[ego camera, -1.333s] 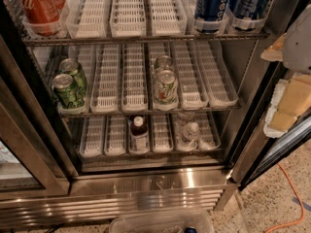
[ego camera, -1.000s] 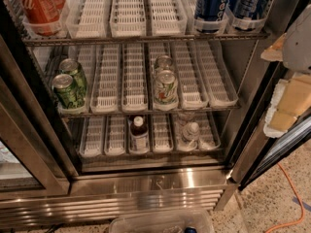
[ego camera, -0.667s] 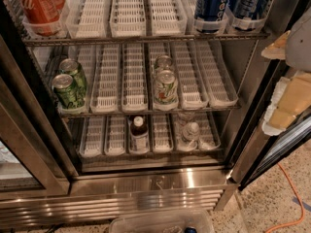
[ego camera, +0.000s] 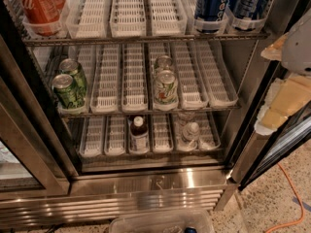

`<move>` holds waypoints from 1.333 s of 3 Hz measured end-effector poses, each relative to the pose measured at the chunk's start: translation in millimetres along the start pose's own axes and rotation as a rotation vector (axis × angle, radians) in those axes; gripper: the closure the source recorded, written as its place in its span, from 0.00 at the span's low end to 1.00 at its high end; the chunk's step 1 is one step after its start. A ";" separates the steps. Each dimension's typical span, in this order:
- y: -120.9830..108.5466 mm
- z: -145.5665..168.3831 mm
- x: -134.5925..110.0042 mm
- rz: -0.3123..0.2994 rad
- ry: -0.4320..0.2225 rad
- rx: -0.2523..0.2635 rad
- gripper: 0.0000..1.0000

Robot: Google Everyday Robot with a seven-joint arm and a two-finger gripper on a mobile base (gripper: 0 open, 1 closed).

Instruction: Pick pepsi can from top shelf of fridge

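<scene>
**Pepsi cans at the right end of the top shelf, gripper outside the fridge on the right**

Two dark blue aluminium cans with white lettering are seen standing at the right end of the grey wire top shelf (ego camera: 146, 39) of the stainless-steel fridge (ego camera: 146, 198). The pepsi can (ego camera: 212, 4) nearer the middle is seated at the front of its clear-white slotted plastic lane tray (ego camera: 210, 27). A second blue can (ego camera: 249, 1) is seated in the lane just beside it on the right. Both tops are cut off at the upper edge of the view. At the left end of the same shelf, red cola cans (ego camera: 36, 4) are lined up in a lane.

The gripper (ego camera: 286, 98), a pale grey rounded housing with beige parts below it, is shown at the right edge. It is placed outside the fridge opening, beside the right door post and below the level of the top shelf's rail, well apart from the pepsi can. It is open.

On the middle rack, two green cans (ego camera: 68, 89) are set at the left, and two green-and-white cans (ego camera: 165, 86) are set one behind the other in a central lane. On the bottom rack, a brown bottle with a white cap (ego camera: 139, 132) is flanked on its right by a clear plastic bottle (ego camera: 189, 132). A clear plastic container (ego camera: 160, 222) is seen at the bottom edge, and an orange cable (ego camera: 291, 198) is laid on the speckled floor at the lower right.
</scene>
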State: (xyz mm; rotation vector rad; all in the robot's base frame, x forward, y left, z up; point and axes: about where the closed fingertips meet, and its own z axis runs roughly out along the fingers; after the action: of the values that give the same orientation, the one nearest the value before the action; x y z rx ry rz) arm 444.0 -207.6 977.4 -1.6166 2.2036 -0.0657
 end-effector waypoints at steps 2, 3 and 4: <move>-4.6 20.2 -51.3 0.080 -0.096 0.116 0.00; -4.6 20.2 -51.4 0.080 -0.096 0.116 0.00; -5.3 28.4 -53.0 0.175 -0.151 0.136 0.00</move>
State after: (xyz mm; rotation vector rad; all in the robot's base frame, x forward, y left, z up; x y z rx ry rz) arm 471.8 -154.8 968.3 -1.3081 2.1645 -0.0413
